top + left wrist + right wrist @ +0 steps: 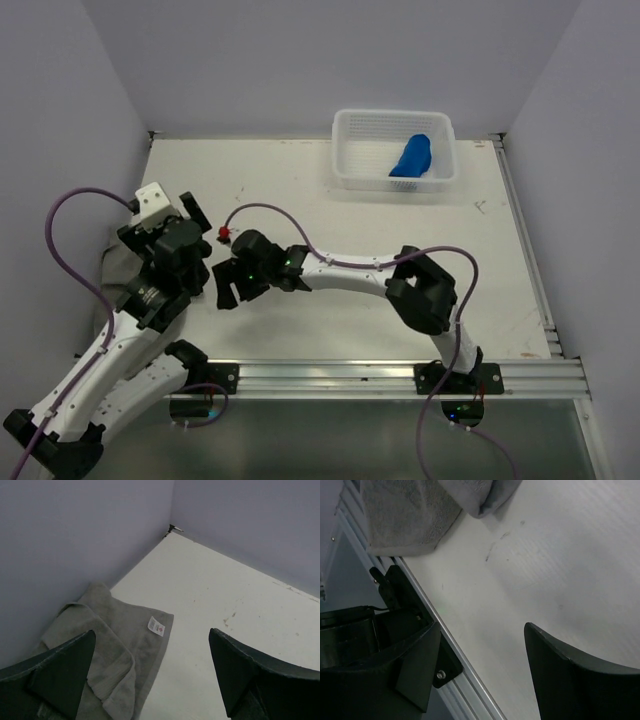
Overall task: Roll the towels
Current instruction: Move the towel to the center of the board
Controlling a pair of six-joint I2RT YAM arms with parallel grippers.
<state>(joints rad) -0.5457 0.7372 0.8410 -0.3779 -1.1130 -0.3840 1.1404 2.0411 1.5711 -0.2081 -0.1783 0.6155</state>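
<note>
- No word, number or brand name can be read in any of the three views.
- The grey towel (115,645) has a small white tag (156,626) at its edge, seen from the left wrist camera. The tag shows a small red mark and some faint print, but these are too small to read.

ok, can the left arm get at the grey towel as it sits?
Probably yes. The left gripper hangs over the grey towel, jaws open and empty, with nothing in between. The towel lies bunched against the left wall, which may cramp that side.
</note>
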